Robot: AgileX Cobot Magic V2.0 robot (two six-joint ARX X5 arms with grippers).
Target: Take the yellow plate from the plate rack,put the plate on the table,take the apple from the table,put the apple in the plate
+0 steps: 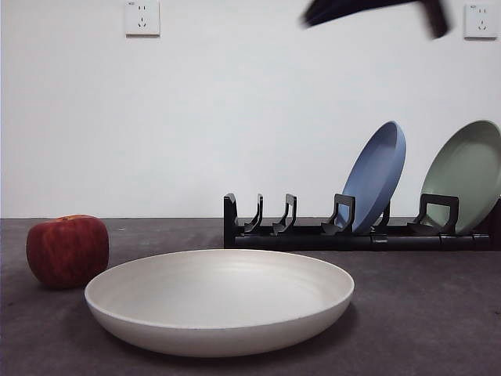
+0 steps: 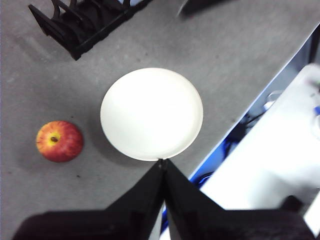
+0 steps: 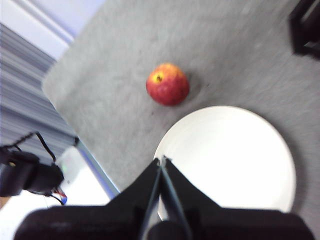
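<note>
Overhead, the left gripper (image 2: 163, 161) and right gripper (image 3: 162, 160) both hang high with jaws pressed together, holding nothing. The yellow plate (image 1: 219, 301) lies flat near the table's (image 1: 423, 313) front edge, the apple (image 1: 67, 250) just beside it, apart. The plate rack (image 1: 352, 231) stands behind, with bare table between.

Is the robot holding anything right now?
No. Both grippers, left and right, are shut on nothing; the yellow plate and apple sit on the table.
</note>
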